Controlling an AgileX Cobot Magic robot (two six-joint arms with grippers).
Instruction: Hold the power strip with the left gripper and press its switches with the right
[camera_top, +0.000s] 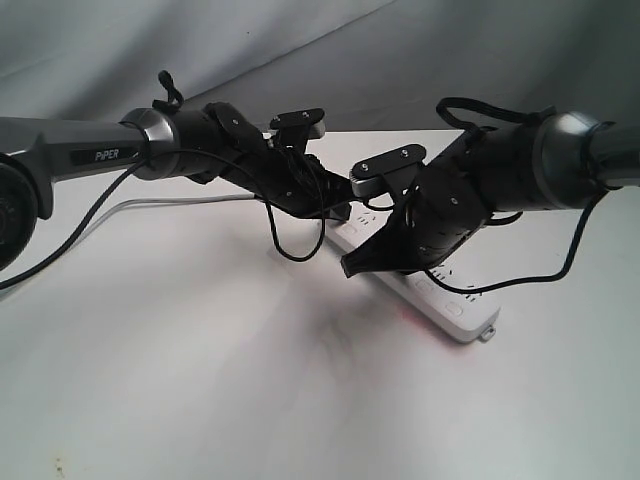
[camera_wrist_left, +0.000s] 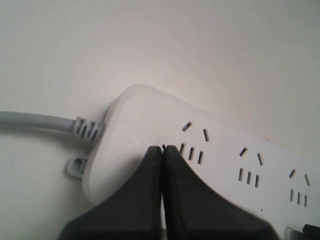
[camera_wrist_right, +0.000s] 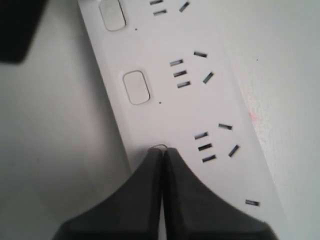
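Table (camera_top: 200, 380) | left gripper (camera_wrist_left: 163, 148), right gripper (camera_wrist_right: 162, 150) down on power strip (camera_wrist_left: 145, 115) (fingers (camera_wrist_left: 192, 200) together)

**2 claws closed, angled down toward centre**

Extends from left on slim grey tube lettered PiPER, ending in left gripper (camera_top: 337, 211); fingers (camera_wrist_left: 147, 175) pressed flat together, no gap. Extends from right on bulky cable-wrapped wrist, ending in right gripper (camera_top: 352, 268); fingers (camera_wrist_right: 145, 180) likewise together, tip pointing down-left. Sits nearer camera than left claw in exterior view.
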